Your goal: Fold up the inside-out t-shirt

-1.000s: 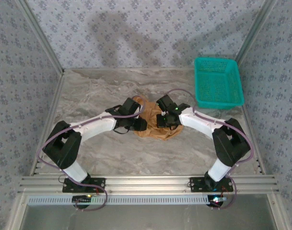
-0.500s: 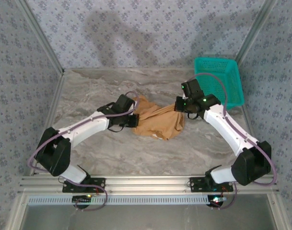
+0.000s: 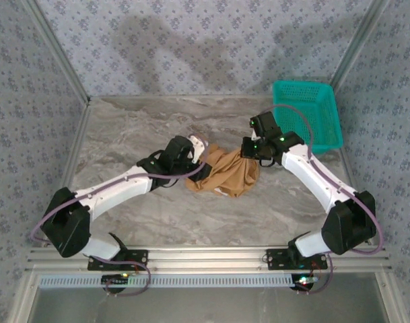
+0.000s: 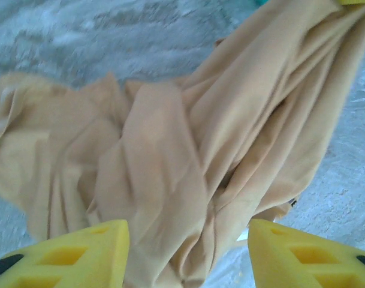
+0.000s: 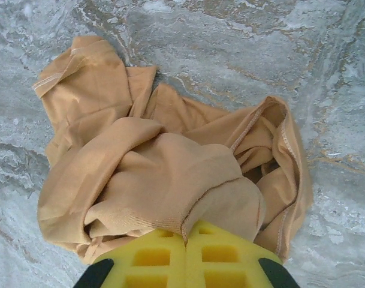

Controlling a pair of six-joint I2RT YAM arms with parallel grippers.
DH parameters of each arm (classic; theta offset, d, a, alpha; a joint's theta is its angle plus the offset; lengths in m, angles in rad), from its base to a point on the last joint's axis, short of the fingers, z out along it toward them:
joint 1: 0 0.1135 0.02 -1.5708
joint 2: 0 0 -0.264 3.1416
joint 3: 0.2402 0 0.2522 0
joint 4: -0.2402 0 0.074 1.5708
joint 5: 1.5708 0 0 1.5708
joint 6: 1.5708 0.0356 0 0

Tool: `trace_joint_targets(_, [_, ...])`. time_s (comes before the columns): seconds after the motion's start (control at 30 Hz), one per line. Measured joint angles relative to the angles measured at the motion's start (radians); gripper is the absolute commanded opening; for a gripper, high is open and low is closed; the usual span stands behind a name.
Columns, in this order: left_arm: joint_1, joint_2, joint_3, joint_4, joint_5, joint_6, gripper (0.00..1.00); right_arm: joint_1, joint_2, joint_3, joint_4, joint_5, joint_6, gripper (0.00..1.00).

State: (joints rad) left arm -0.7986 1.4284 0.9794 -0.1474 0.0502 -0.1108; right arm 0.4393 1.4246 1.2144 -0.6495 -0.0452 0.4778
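The inside-out t-shirt (image 3: 226, 173) is still a crumpled tan lump on the counter (image 3: 137, 128), bunched between the two sets of jaws and nowhere near flat. The big change: the left jaws have just let go. Half a second back they were clamped on the near-left edge while the right arm dragged the cloth out toward the teal basket (image 3: 305, 114), so the shirt was stretched between them. Now the left jaws stand about half open, with a fold of cloth lying loose in the gap and just ahead of them, nothing pinched. With that tension gone, the shirt has slumped back toward the right jaws.

The right jaws haven't opened. They're closed tight on a wad of fabric, and in the right wrist view the cloth comes straight out from between them, with a stitched hem curling off to one side. In the left wrist view the shirt rises in long draped folds toward that grip, so part of it is lifted off the counter.

My read is that the stretch-out didn't open the shirt up much, and the left side is resetting for a better hold, maybe a hem or sleeve. Actual folding hasn't started. One-sided grip means the thing could just swing or twist if the right arm moves now.
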Motion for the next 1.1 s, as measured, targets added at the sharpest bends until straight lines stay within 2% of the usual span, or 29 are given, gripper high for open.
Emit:
trace_joint_targets(0.17, [-0.018,0.087,0.001,0.108,0.005,0.140,0.58,0.004,-0.014,-0.008,0.002,-0.004,0.000,0.00])
trace_joint_targets(0.33, [-0.018,0.197,0.028,0.154,0.041,0.195,0.59,0.005,-0.024,-0.008,0.002,-0.008,0.000,0.00])
trace_joint_targets(0.43, [-0.018,0.244,0.048,0.164,0.050,0.211,0.54,0.005,-0.026,-0.008,0.002,-0.008,0.000,0.00])
trace_joint_targets(0.5, [-0.018,0.264,0.060,0.171,0.050,0.221,0.36,0.005,-0.028,-0.012,0.004,-0.009,0.000,0.00])
trace_joint_targets(0.53, [-0.017,0.271,0.067,0.172,0.050,0.227,0.21,0.005,-0.031,-0.020,0.008,-0.011,0.000,0.00])
trace_joint_targets(0.57, [-0.014,0.278,0.075,0.170,0.051,0.230,0.10,0.005,-0.034,-0.029,0.008,-0.011,0.000,0.00])
trace_joint_targets(0.63, [-0.010,0.284,0.097,0.156,0.050,0.233,0.00,0.005,-0.035,-0.044,0.007,-0.011,0.000,0.00])
trace_joint_targets(0.9, [0.018,0.268,0.263,0.011,0.048,0.211,0.00,-0.016,-0.035,-0.084,0.002,-0.012,-0.001,0.00])
trace_joint_targets(1.1, [0.021,0.215,0.341,-0.090,0.137,0.150,0.00,-0.077,0.017,-0.077,0.016,-0.018,-0.020,0.02])
